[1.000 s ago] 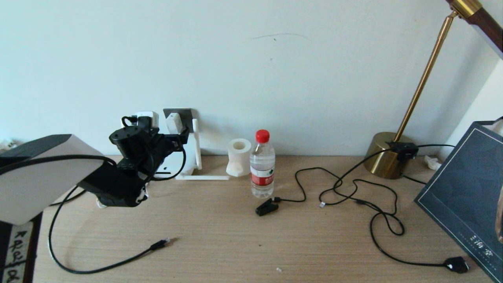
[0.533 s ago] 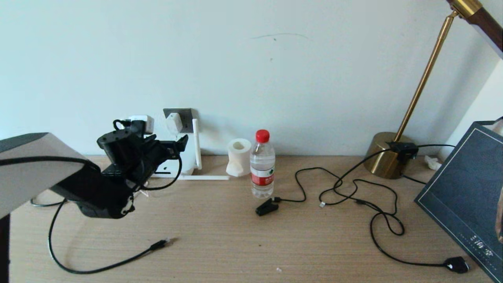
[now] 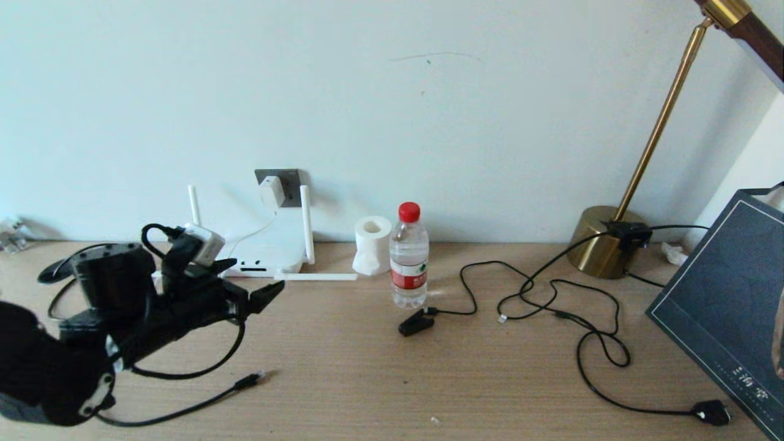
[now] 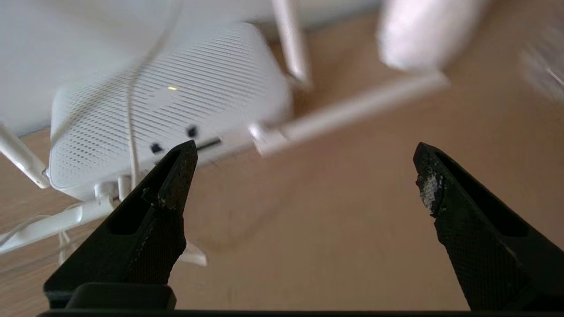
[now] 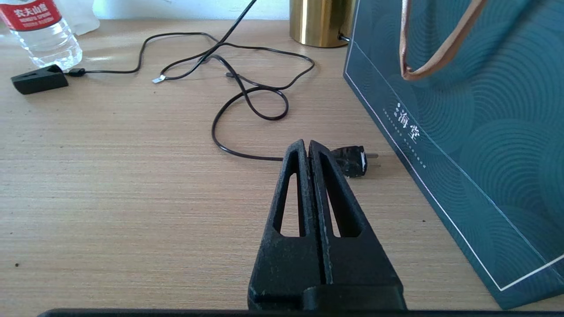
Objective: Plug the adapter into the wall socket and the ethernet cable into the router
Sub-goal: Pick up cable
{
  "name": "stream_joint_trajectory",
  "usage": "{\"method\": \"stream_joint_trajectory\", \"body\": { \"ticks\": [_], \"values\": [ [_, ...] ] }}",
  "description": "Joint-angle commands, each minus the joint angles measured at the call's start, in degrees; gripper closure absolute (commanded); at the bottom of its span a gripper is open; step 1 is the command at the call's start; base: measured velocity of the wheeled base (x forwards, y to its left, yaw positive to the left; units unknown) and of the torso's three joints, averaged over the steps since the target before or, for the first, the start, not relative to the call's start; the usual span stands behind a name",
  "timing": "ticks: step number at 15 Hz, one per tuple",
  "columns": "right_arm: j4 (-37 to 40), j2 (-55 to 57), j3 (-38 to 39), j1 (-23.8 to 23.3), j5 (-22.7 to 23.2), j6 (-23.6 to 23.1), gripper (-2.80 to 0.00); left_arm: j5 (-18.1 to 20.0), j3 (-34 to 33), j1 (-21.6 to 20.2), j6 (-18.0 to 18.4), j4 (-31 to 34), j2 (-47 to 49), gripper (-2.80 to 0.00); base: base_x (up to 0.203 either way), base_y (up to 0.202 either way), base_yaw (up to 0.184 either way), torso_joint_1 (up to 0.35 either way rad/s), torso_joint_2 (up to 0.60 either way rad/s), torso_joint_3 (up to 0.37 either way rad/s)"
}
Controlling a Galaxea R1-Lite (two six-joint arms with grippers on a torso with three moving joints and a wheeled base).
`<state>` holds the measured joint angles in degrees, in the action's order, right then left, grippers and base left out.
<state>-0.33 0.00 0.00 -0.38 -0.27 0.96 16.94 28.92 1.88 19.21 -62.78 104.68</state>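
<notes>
In the head view the adapter [image 3: 271, 191] sits plugged into the dark grey wall socket [image 3: 288, 177], its thin white cord [image 3: 248, 234] drooping down to the router [image 3: 269, 254] on the desk [image 3: 429, 380] below. The left gripper [image 3: 260, 297] hangs over the desk in front of the router, holding nothing. The ethernet cable [image 3: 184, 407] loops across the wood near the arm, its clear-tipped plug [image 3: 252, 379] lying free on the surface, apart from the router.

The left wrist view adds what the head view cannot: the jaws are spread wide, with bare desk between the fingertips [image 4: 176, 176], and the router's [image 4: 167, 114] vented top, a small lit spot and dark ports on the front edge show close up.

The right gripper [image 5: 307, 147] appears only in its own wrist view, fingers pressed together and empty, low over the desk beside a teal paper bag [image 5: 467, 132]. Just past its tips lies a black two-pin plug [image 5: 352, 160] on a black cord. A water bottle [image 3: 408, 257] stands mid-desk.
</notes>
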Motion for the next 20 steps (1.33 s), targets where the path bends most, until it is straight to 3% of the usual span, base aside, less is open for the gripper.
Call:
{"method": "stream_joint_trajectory", "body": {
  "ticks": [1,3,5,7,8,10,14,20],
  "values": [
    [-0.02,0.00,0.00,0.03,0.00,0.00,0.00,4.40,-3.82,-1.92,5.03,3.92,-7.28,-2.80,0.000,0.000,0.000,0.000,0.00,0.000],
    [-0.02,0.00,0.00,0.03,0.00,0.00,0.00,8.44,-3.74,-3.30,10.78,15.94,-12.81,-2.80,0.000,0.000,0.000,0.000,0.00,0.000],
    [-0.02,0.00,0.00,0.02,0.00,0.00,0.00,11.10,-1.51,-3.67,18.17,33.59,-18.04,-2.80,0.000,0.000,0.000,0.000,0.00,0.000],
    [-0.02,0.00,0.00,-0.01,0.00,0.00,0.00,12.46,2.59,-3.77,27.53,50.45,-21.02,-2.80,0.000,0.000,0.000,0.000,0.00,0.000],
    [-0.02,0.00,0.00,0.03,0.00,0.00,0.00,12.81,4.89,-3.79,34.09,58.56,-21.82,-2.80,0.000,0.000,0.000,0.000,0.00,0.000],
    [-0.02,0.00,0.00,-0.06,0.00,0.00,0.00,12.61,8.11,-3.86,45.43,69.68,-21.33,-2.80,0.000,0.000,0.000,0.000,0.00,0.000],
    [-0.02,0.00,0.00,-0.01,0.00,0.00,0.00,7.04,11.71,-3.90,52.95,72.97,-13.89,-2.80,0.000,0.000,0.000,0.000,0.00,0.000],
    [-0.02,0.00,0.00,-0.04,0.00,0.00,0.00,4.94,16.34,-3.81,56.10,74.04,-6.24,-2.80,0.000,0.000,0.000,0.000,0.00,0.000]
  ]
}}
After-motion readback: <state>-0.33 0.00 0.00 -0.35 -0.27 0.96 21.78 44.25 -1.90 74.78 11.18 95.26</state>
